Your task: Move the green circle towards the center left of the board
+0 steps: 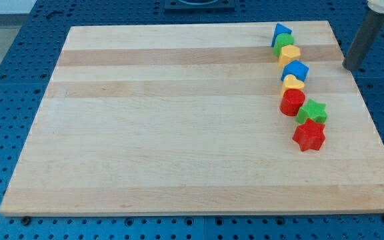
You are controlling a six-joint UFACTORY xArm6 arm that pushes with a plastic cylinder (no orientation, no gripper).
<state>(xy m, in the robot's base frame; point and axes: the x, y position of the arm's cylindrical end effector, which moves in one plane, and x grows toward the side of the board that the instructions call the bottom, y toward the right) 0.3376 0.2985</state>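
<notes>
The green circle (285,41) sits near the board's top right, between a blue triangle-like block (281,32) above it and a yellow block (289,54) below it, touching both. My tip (352,68) is at the right edge of the board, well to the right of the green circle and apart from all blocks. The rod rises toward the view's top right corner.
Below the yellow block a chain runs downward: a blue block (295,70), a yellow block (293,83), a red block (292,102), a green star (312,111) and a red star (309,135). The wooden board (165,133) lies on a blue perforated table.
</notes>
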